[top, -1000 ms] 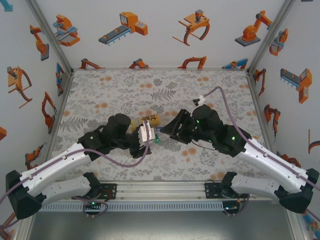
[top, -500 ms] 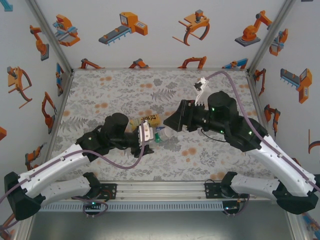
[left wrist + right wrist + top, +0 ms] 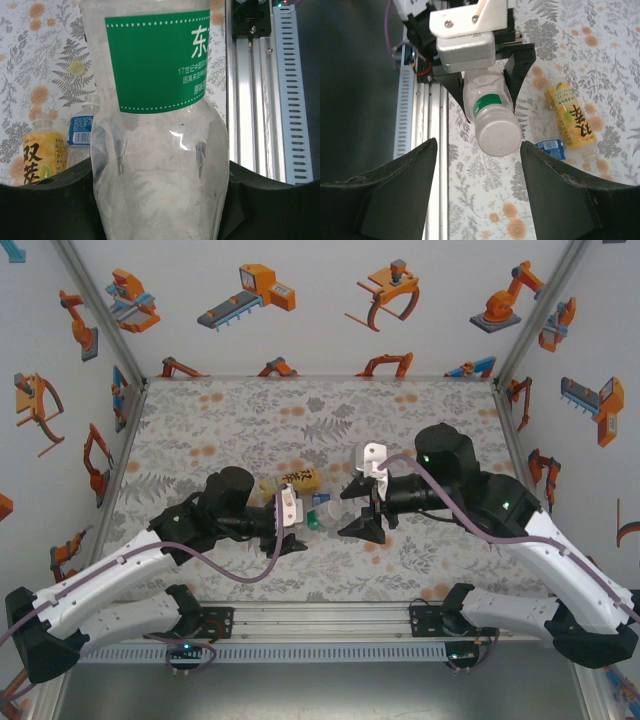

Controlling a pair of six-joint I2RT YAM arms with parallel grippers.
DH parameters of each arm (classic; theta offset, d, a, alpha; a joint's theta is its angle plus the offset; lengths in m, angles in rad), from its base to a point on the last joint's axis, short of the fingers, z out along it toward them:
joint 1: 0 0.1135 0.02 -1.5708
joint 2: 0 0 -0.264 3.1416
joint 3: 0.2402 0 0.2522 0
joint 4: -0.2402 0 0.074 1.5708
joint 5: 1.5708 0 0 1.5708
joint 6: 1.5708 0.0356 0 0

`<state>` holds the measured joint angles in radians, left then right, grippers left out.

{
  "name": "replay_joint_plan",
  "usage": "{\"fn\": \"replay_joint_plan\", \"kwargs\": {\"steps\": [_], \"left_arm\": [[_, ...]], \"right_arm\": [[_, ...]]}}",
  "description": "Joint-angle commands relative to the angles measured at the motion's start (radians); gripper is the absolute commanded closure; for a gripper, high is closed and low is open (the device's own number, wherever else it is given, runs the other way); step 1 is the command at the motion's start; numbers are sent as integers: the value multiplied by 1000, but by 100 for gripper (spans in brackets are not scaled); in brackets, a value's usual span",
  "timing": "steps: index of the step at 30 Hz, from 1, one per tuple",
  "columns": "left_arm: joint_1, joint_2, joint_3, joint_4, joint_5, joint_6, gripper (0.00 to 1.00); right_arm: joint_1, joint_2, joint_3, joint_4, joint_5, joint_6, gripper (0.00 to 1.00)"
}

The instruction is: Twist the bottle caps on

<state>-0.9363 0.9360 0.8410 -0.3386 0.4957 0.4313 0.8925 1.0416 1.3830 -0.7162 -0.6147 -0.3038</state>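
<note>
The green bottle [image 3: 155, 65] is held in the left jaws, its cap [image 3: 498, 138] faced by the right jaws, spread wide, clear of it. Tightening seems in hand; closing on the cap is needed. A yellow bottle [image 3: 569, 121] is seen lying beyond.

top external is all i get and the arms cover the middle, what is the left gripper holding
Observer: The left wrist view shows the left gripper shut on a clear green-label bottle.
Operator: which way does it point
Observer: In the right wrist view its round white end, probably the cap, faces the right gripper, whose fingers stand open either side without touching it.
Operator: and the blue one
Observer: The blue-label bottle lies on the mat close by the yellow bottle. I cannot tell whether they touch.
</note>
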Motion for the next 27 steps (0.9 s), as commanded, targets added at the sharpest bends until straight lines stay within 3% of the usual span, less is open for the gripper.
{"fn": "replay_joint_plan", "kwargs": {"steps": [1, 8, 16, 21, 27], "left_arm": [[-6, -21, 1, -16, 49, 22, 100], [-6, -34, 1, -23, 60, 21, 100], [-5, -47, 1, -27, 58, 18, 100], [-6, -52, -1, -25, 54, 13, 100], [-5, -63, -25, 42, 15, -11, 100]], "right_arm": [[-2, 31, 35, -16, -59, -141, 38], [-1, 65, 33, 15, -69, -135, 41], [0, 74, 0, 55, -92, -97, 52], [0, 72, -23, 85, -95, -38, 66], [0, 58, -88, 167, 39, 333, 80]]}}
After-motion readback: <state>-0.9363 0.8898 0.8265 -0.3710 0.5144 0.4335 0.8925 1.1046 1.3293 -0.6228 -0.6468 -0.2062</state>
